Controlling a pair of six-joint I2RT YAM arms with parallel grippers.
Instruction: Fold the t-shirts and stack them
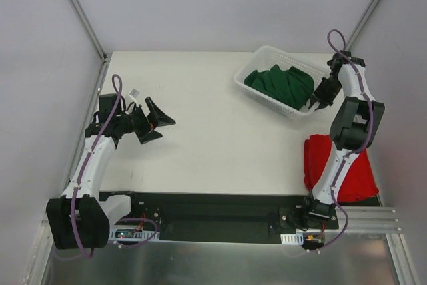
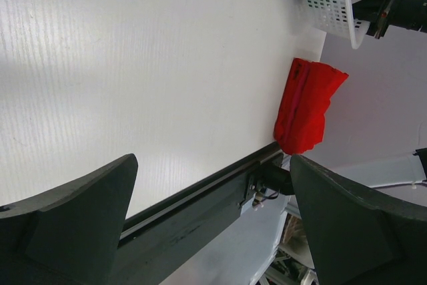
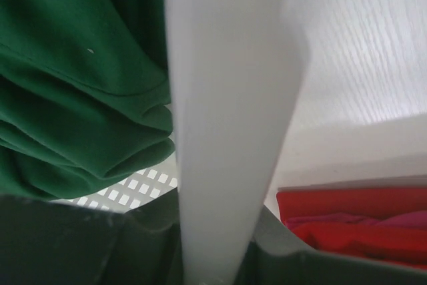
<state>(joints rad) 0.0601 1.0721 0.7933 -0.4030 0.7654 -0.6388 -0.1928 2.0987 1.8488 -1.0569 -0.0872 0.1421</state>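
Top external view first: spotting a red t-shirt (image 1: pixel 315 158) folded flat at the near right corner of the table (image 1: pixel 213 145), partly hidden under the right arm. Switching to the right wrist view: catching a sliver of magenta-pink t-shirt (image 3: pixel 400 219) tucked between red layers, so reading that as two shirts folded and stacked already. Can't tell how neat the pile is.

Left to do, by the look of it: the dark green t-shirt (image 1: pixel 280 85), bunched and unfolded inside the white basket (image 1: pixel 283 49) toward the far right corner.

Now for the right gripper (image 1: pixel 319 101): down at the basket's near right end and, going by the wrist view, clenched around the basket's white wall, with green cloth just beside but not in the grasp.

Over to the left gripper (image 1: pixel 155 121): released, spread wide, hovering over the left side of the table, well apart from every shirt, holding nothing.

Calling it roughly two thirds done. Remaining, on this showing: getting the green one out, folding it, topping the stack.
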